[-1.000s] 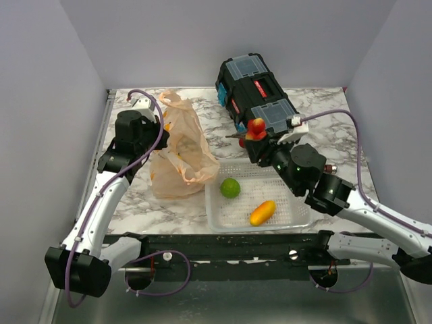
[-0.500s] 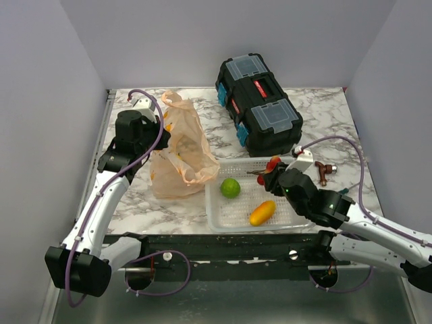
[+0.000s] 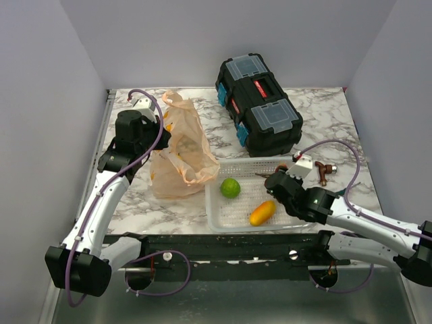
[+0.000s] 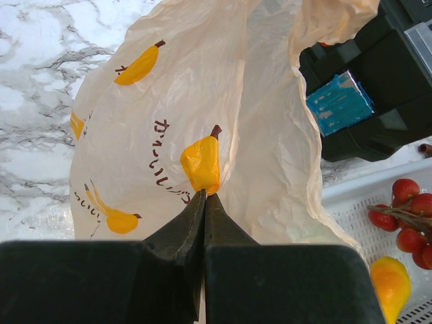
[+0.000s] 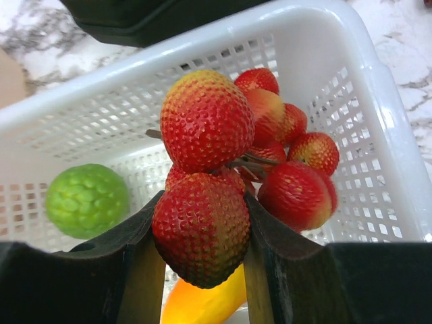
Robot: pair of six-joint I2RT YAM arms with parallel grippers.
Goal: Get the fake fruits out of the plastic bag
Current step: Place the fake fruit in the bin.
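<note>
Right gripper [image 5: 202,233] pinches one berry of a bunch of small red plastic berries [image 5: 229,135] on a brown stem, its jaws partly apart around that berry while the others hang off the stem in front. It holds the bunch low inside the white mesh plastic basket [image 3: 297,220], toward the basket's far right corner, which reads as a delivery: the fruit is out of the bag and is being lowered to where it can be let go without rolling off.

Left of the basket, the left gripper [image 4: 204,197] has its jaws pressed together on a fold of the thin, crinkly peach-tan plastic bag [image 4: 263,135] printed with yellow bananas. That pinch appears to hold the film upright with the mouth toward the basket, so the other arm can reach in.

A green lime-like ball [image 3: 230,187] lies at the basket's near left and an orange oblong mango-like fruit [image 3: 262,212] near its front middle, apart from each other. A black toolbox with blue latches [image 3: 260,104] stands behind the basket. Whether more fruit is in the bag cannot be told.
</note>
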